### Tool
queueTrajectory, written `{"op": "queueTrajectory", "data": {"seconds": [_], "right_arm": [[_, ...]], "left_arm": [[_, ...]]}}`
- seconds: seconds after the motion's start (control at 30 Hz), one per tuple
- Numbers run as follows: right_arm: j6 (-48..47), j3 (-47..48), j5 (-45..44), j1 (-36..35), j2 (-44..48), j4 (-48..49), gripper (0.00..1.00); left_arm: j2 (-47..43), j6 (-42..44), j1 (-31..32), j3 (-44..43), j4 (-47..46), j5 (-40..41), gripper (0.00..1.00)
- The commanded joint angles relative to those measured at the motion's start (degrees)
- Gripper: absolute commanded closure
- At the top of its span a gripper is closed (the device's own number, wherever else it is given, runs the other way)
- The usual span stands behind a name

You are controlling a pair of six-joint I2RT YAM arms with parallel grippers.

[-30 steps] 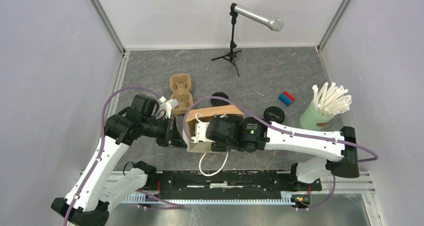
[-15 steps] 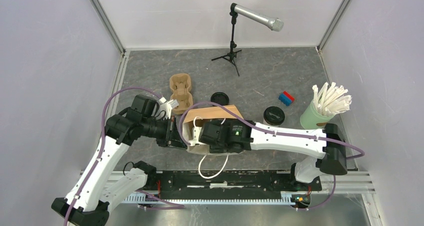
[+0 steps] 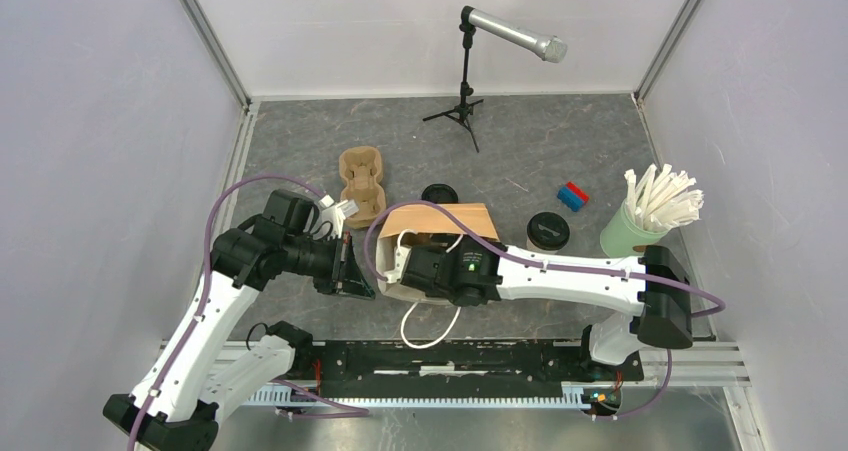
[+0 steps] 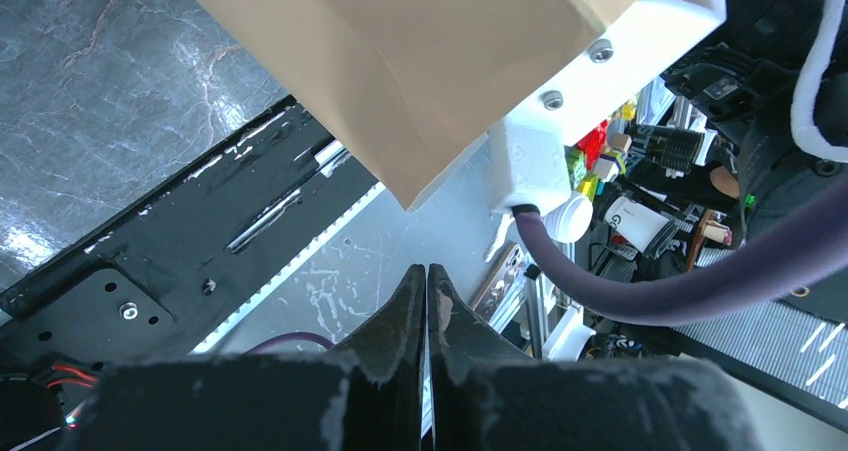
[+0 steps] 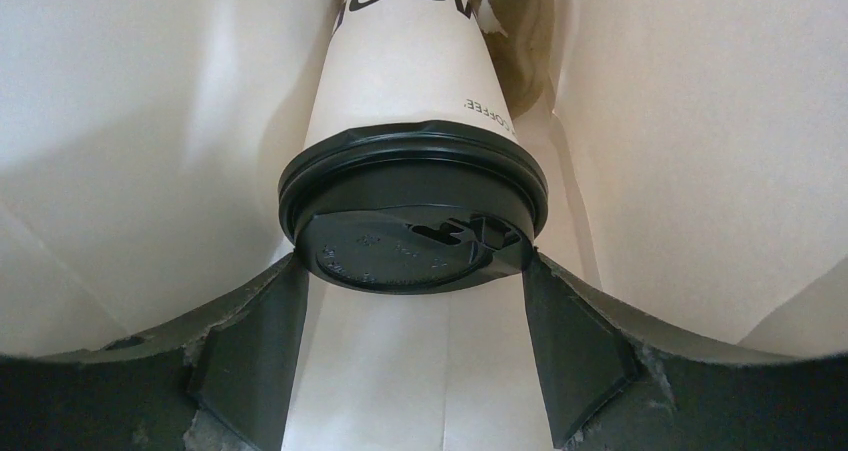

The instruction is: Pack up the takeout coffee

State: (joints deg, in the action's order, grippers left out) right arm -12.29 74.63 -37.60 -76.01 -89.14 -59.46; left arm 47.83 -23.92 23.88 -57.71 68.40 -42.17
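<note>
The right pincer point(image 5: 410, 271) is deep inside the brown paper bag point(image 3: 440, 219), which stands upright close to the middle of the worktop's near edge. Its jaws are clamped on either side of the black lid point(image 5: 412, 236) of a takeout coffee cup point(image 5: 410, 81), whose base points toward the bag's bottom. The grip is on the lid rim, not the paper body, so a tug or a bump against the bag wall could pop the lid off or let the cup slide free. If the cup is let go lying down, coffee may seep through the sip hole.

The left pincer point(image 4: 427, 281) is closed on nothing, just beside the bag's near-left corner. With no hold on the mouth, the bag may drag along or crumple when the right arm backs out. The white cord handle point(image 3: 430, 326) under that arm could also snag.
</note>
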Motion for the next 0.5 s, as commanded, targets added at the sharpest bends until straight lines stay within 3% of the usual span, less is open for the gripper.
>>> {"op": "queueTrajectory", "data": {"seconds": [0.0, 0.1, 0.2, 0.27, 0.37, 0.47], "right_arm": [[0.64, 2.56, 1.53, 0.03, 3.69, 1.23, 0.39], [0.1, 2.57, 3.62, 0.07, 5.08, 2.26, 0.39], [0.0, 2.19, 4.07, 0.07, 5.63, 3.1, 0.4], [0.07, 2.37, 4.0, 0.03, 5.56, 3.28, 0.4], [0.0, 1.74, 4.19, 0.07, 5.77, 4.27, 0.4], [-0.1, 0.72, 4.53, 0.07, 6.15, 5.11, 0.4]], "left_arm": [[-0.48, -0.51, 0.13, -0.12, -1.87, -1.34, 0.92], [-0.22, -0.89, 0.13, -0.57, -2.04, 0.04, 0.8], [-0.18, -1.82, 0.13, -1.61, -2.95, 2.42, 0.74], [-0.02, -3.59, 0.13, -2.55, -4.11, 4.37, 0.58], [-0.88, -8.22, 0.12, -2.35, -9.38, 5.22, 0.47], [-1.22, -11.08, 0.12, -1.88, -13.38, 7.14, 0.43]]}}
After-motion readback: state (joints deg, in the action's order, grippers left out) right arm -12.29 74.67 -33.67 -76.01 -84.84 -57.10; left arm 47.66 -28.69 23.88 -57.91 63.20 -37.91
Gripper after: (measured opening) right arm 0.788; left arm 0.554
